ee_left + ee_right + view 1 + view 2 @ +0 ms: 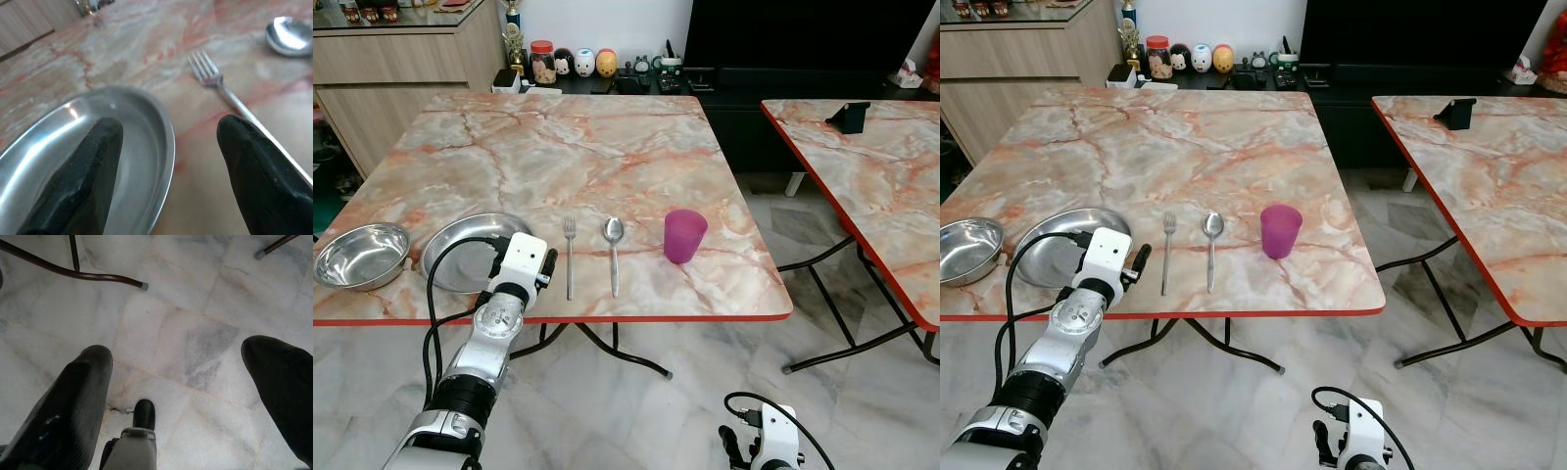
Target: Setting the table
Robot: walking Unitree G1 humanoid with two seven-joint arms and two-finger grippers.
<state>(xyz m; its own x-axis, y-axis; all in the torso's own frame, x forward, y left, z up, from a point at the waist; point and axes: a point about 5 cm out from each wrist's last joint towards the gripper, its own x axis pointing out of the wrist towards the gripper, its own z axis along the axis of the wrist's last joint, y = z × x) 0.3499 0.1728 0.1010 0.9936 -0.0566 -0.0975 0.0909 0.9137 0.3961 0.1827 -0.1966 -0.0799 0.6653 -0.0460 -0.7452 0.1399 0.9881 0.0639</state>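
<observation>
On the marble-patterned table [607,137], along its near edge, lie a steel bowl [360,257], a shallow steel plate [460,245], a fork [570,257], a spoon [614,250] and an upright purple cup [684,235]. My left gripper [523,257] hovers low over the plate's right rim. It stands open and empty [169,126], with one finger above the plate [58,156] and the other beside the fork [215,81]. My right gripper [183,357] hangs idle and open high above the floor [769,446].
A second marble table [881,166] stands to the right with a black stand [849,116] on it. A gap of tiled floor separates the tables. Behind are a dark TV cabinet with a jar [542,61] and figurines, and a wooden cabinet [401,69] at the left.
</observation>
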